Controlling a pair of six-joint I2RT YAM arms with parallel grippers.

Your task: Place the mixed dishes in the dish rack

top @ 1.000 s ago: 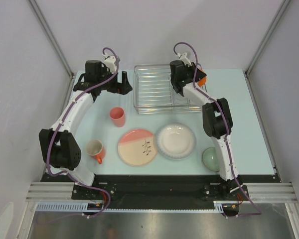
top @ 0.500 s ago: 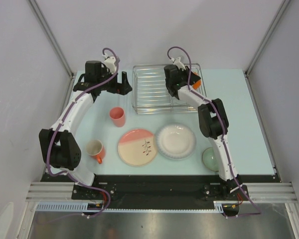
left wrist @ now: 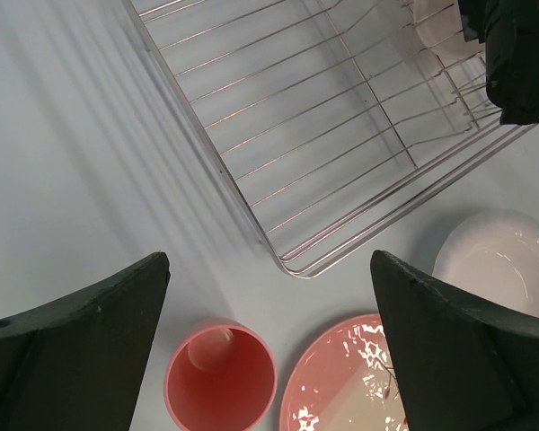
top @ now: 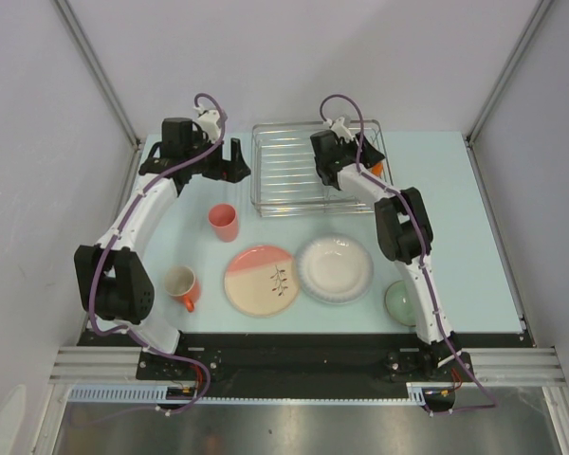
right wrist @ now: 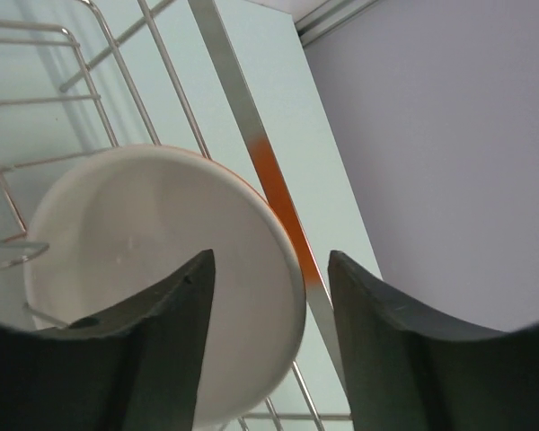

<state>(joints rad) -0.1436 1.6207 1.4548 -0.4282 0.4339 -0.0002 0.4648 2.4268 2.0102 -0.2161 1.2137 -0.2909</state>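
Observation:
The dish rack (top: pixel 289 171) stands at the back of the table. A small cream bowl (right wrist: pixel 153 269) with an orange outside leans on the bars at its right end (top: pixel 377 169). My right gripper (right wrist: pixel 271 260) is open, its fingers apart on either side of the bowl's rim (top: pixel 339 178). My left gripper (left wrist: pixel 269 269) hangs open and empty left of the rack (top: pixel 235 156), above the salmon-pink tumbler (left wrist: pixel 220 379) (top: pixel 224 222). On the table lie the pink-and-cream plate (top: pixel 261 280), the white plate (top: pixel 335 268), the orange mug (top: pixel 182 286) and the green bowl (top: pixel 401 301).
The rack's near left corner (left wrist: pixel 292 265) lies just beyond the tumbler and the pink-and-cream plate (left wrist: pixel 341 382). Grey walls close in the table on the left, right and back. The right arm's elbow (top: pixel 403 223) hangs over the table behind the green bowl.
My right gripper was shut and now stands open around the bowl's rim. The right wrist has shifted a little left over the rack. The left arm has not moved.

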